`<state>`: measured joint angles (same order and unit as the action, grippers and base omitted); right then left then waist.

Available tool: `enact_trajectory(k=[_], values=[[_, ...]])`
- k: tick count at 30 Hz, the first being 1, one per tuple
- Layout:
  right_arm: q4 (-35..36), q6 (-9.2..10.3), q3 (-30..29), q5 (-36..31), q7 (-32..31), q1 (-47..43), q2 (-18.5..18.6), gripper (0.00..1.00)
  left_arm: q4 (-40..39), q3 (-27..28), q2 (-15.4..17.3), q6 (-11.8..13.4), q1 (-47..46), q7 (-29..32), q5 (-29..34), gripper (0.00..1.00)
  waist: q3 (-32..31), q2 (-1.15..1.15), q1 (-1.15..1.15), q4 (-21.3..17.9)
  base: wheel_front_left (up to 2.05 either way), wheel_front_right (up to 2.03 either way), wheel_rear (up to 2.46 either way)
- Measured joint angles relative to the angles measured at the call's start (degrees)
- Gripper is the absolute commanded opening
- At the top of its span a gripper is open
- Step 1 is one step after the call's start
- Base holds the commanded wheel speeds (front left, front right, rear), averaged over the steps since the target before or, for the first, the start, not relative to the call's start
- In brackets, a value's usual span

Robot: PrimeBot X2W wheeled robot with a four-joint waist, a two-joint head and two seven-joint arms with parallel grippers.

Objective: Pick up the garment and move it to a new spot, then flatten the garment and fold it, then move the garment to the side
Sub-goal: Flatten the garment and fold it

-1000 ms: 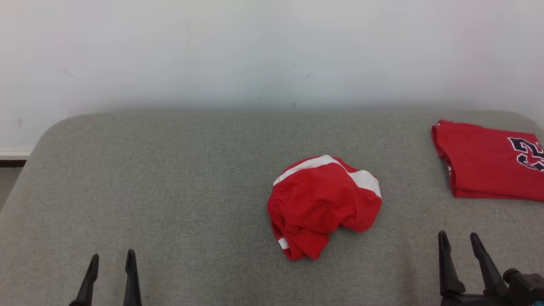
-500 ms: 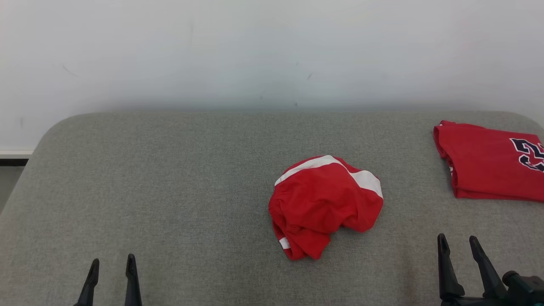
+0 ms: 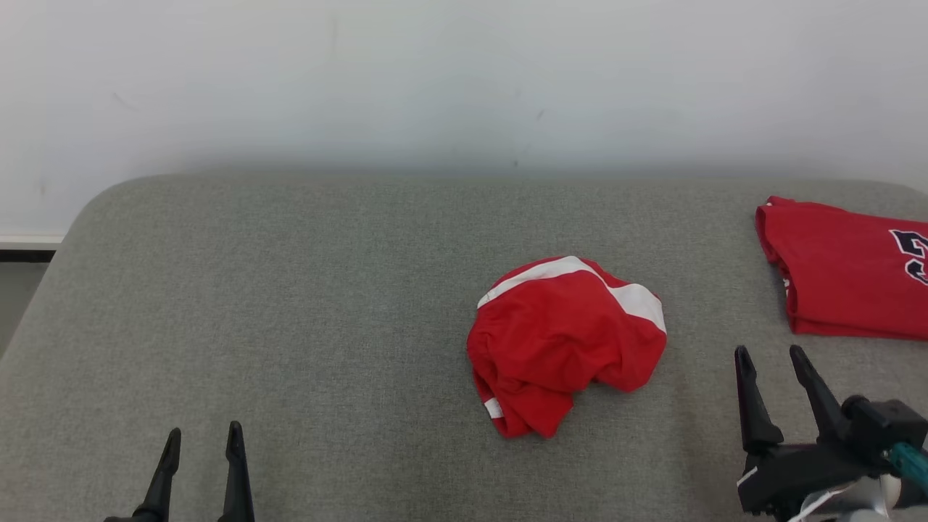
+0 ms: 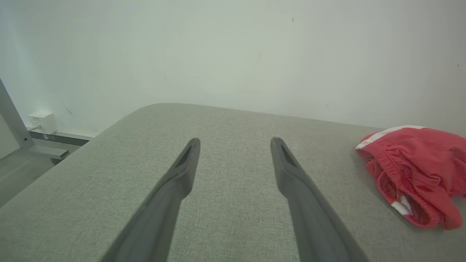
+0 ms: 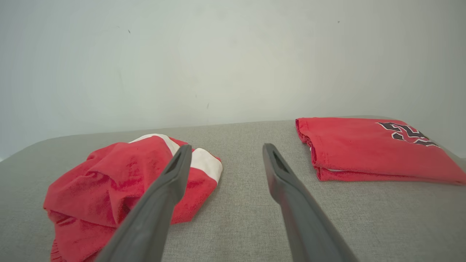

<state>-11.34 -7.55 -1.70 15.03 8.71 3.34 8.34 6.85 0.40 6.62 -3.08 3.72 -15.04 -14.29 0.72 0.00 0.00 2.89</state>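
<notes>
The garment [image 3: 565, 341] is a crumpled red piece with white stripes, lying in a heap right of centre on the grey padded table [image 3: 290, 304]. It also shows at the right of the left wrist view [image 4: 415, 174] and at the left of the right wrist view [image 5: 123, 185]. My right gripper [image 3: 772, 355] stands open to the right of the garment, apart from it and with nothing between its fingers. My left gripper [image 3: 204, 433] is open at the lower left, far from the garment and empty.
A folded red shirt [image 3: 848, 268] with dark lettering lies at the table's right edge, also in the right wrist view [image 5: 371, 149]. A white wall [image 3: 464, 80] rises behind the table. Left of the table the floor and a wall socket [image 4: 43, 122] show.
My right gripper has moved forward, closer to the garment. The head camera has shifted slightly, so the whole scene sits a little to the right. The garment lies as before.
</notes>
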Motion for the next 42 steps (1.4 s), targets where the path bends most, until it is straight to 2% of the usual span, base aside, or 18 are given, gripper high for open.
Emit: enact_trajectory(k=[14,19,20,26,27,28,29,36,42], values=[[-22.17,-0.01,3.77,-0.44,-0.93,20.40,5.43,1.00,1.35,-1.20,-1.82,-1.55,-4.28,0.00,1.12,1.00,4.35,0.00,0.01,4.99,0.00,0.00,0.00],[-30.09,-0.01,4.79,-0.27,-0.94,25.51,5.83,1.00,1.79,-1.29,-2.32,-1.97,-5.64,0.00,1.36,1.00,6.82,0.00,0.01,6.85,0.00,0.00,0.00],[-33.72,0.00,4.98,-0.07,-1.52,27.00,5.86,1.00,2.11,-1.19,-2.43,-2.15,-6.53,0.00,1.37,1.00,7.75,0.01,0.01,7.58,0.00,0.00,0.00],[-42.37,0.00,5.84,1.27,-2.22,29.39,5.12,1.00,2.76,-0.77,-2.81,-2.54,-7.65,0.00,1.59,1.00,9.43,0.01,0.01,9.66,0.00,0.00,0.00],[-43.24,0.00,6.20,1.75,-2.16,29.48,4.75,0.83,2.81,-0.64,-2.88,-2.54,-7.69,0.00,1.68,1.00,9.57,0.01,0.01,9.87,0.00,0.00,0.00],[-43.74,0.00,6.59,2.13,-1.68,29.65,4.45,0.20,2.87,-0.56,-2.94,-2.56,-7.78,0.00,1.69,1.00,9.64,0.01,0.01,10.02,0.00,0.00,0.00],[-44.28,0.00,7.04,2.30,-1.29,30.00,4.30,0.00,2.89,-0.45,-3.04,-2.60,-7.83,0.00,1.69,1.00,9.59,0.01,0.01,10.08,0.00,0.00,0.00],[-44.06,-0.01,10.05,3.85,4.60,30.83,4.21,0.00,2.96,1.07,-3.25,-2.81,-7.03,0.00,2.10,1.00,8.01,0.00,0.00,8.85,0.00,0.00,0.00],[-35.27,-0.01,12.85,5.05,6.21,27.40,5.60,0.00,2.81,1.26,-3.43,-2.96,-5.77,0.00,2.18,1.00,6.05,0.00,-0.01,6.55,0.00,0.00,0.00]])
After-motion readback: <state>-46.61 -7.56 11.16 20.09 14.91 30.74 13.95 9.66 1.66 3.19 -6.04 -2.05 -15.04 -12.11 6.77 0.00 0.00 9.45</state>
